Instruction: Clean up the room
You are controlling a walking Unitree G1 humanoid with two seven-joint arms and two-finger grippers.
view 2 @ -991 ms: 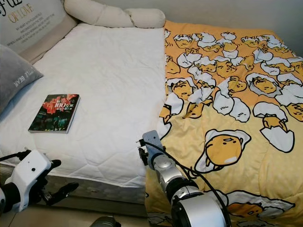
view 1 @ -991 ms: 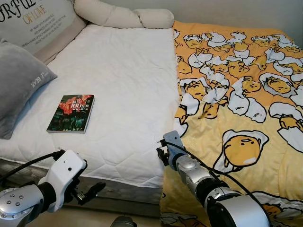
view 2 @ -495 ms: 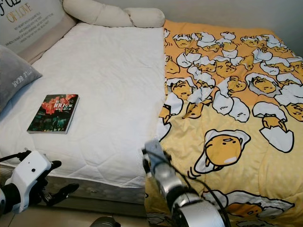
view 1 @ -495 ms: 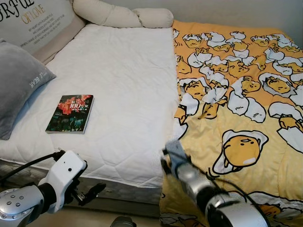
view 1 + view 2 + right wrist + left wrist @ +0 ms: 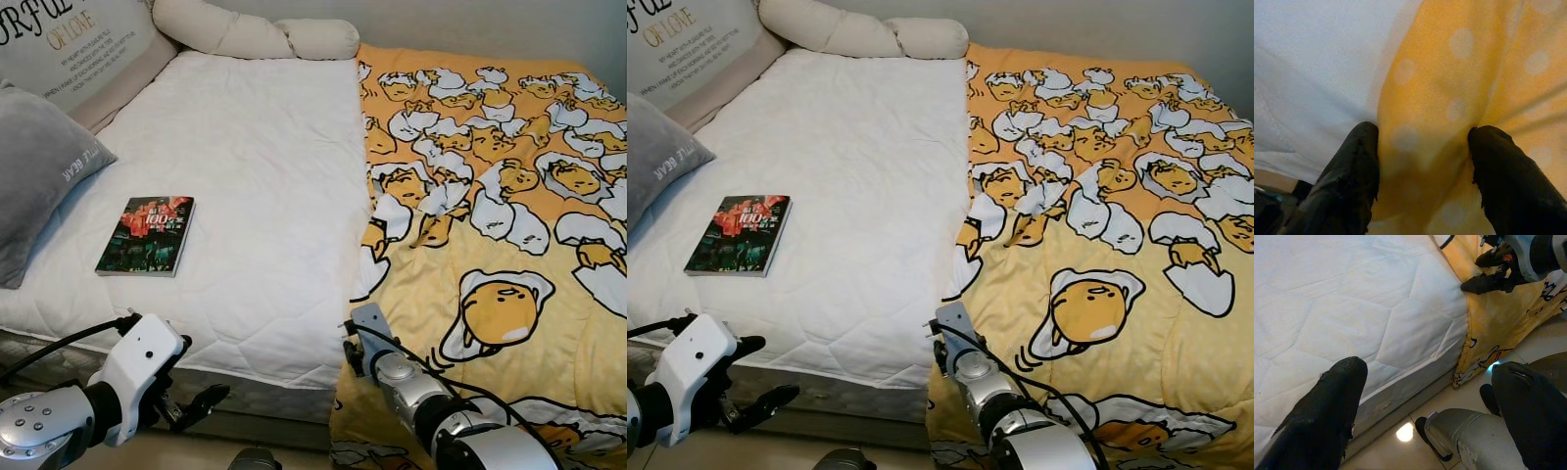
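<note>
A yellow blanket (image 5: 490,196) printed with egg figures covers the right half of the bed. Its left edge lies over the white mattress cover (image 5: 265,166). My right gripper (image 5: 1422,129) is at the bed's front edge, on that left edge of the blanket. Its fingers (image 5: 1352,166) stand apart, open, with a fold of yellow cloth bulging between them. A dark book (image 5: 147,235) with a red cover picture lies flat on the white cover at the left. My left gripper (image 5: 1432,369) hangs open, low in front of the bed's front edge, holding nothing.
A grey pillow (image 5: 39,166) lies at the bed's left end, with a lettered cushion (image 5: 73,39) behind it. A cream bolster (image 5: 255,34) lies along the back. Pale tiled floor (image 5: 1400,435) runs along the front of the bed.
My right gripper has drawn back and down along the blanket's edge toward the bed's front. The left gripper has shifted slightly to the right.
</note>
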